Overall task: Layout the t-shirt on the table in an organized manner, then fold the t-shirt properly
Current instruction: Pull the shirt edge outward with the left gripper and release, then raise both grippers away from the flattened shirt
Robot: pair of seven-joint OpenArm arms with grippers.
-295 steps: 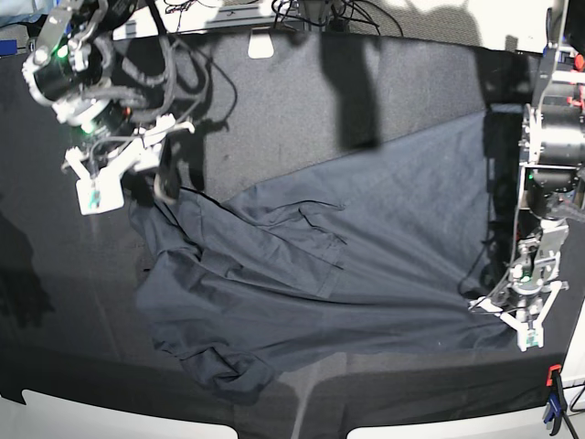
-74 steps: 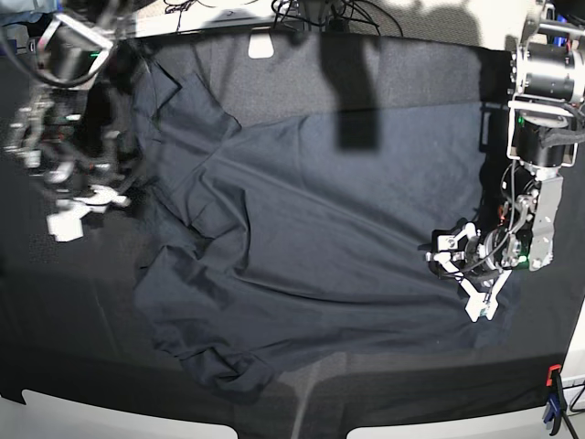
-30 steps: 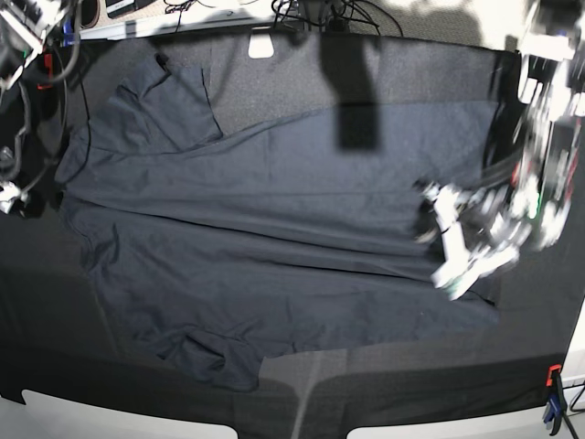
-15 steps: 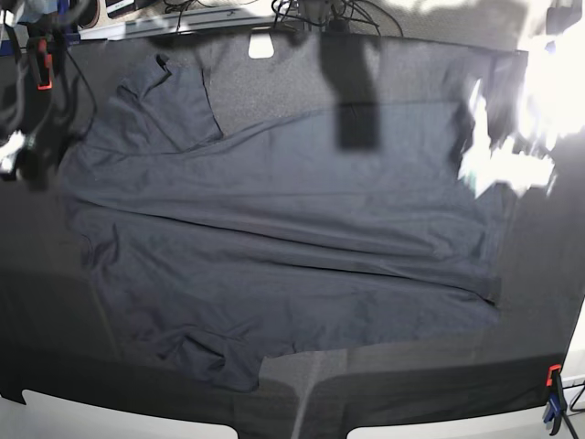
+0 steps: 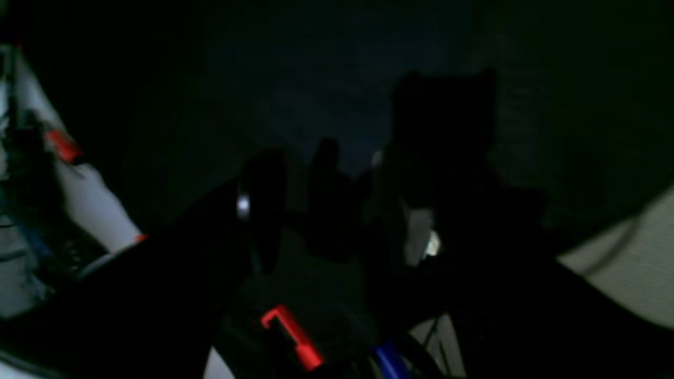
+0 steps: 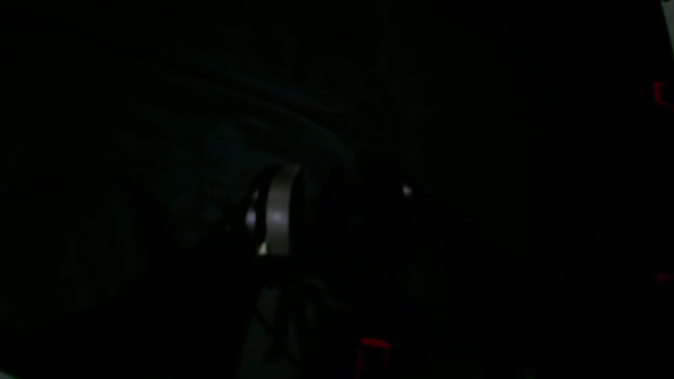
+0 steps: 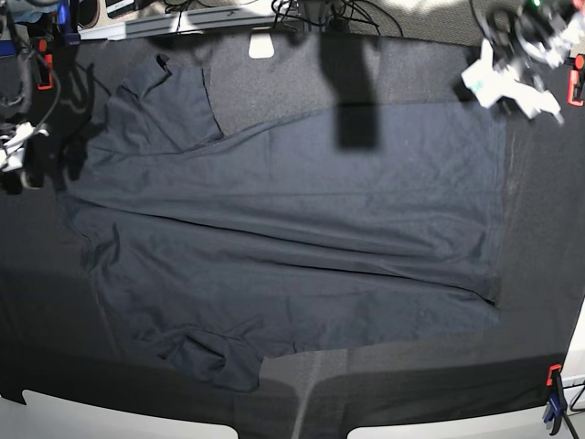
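While spread nearly flat across the table (image 7: 548,274) with one sleeve toward the far left corner, t-shirt (image 7: 292,238); left gripper (image 7: 510,80) raised at far right, right gripper (image 7: 18,151) at left edge, finger states of both indiscernible.

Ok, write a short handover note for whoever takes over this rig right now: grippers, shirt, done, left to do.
Left gripper: raised at the table's far corner, holding nothing; jaw state unclear.
Right gripper: at the opposite edge beside the shirt, state unclear.
Dark navy-grey short-sleeved t-shirt: spread across the black cloth-covered table, one sleeve near the front edge bunched.
Done: rough layout. Left: smooth that sleeve, then fold.
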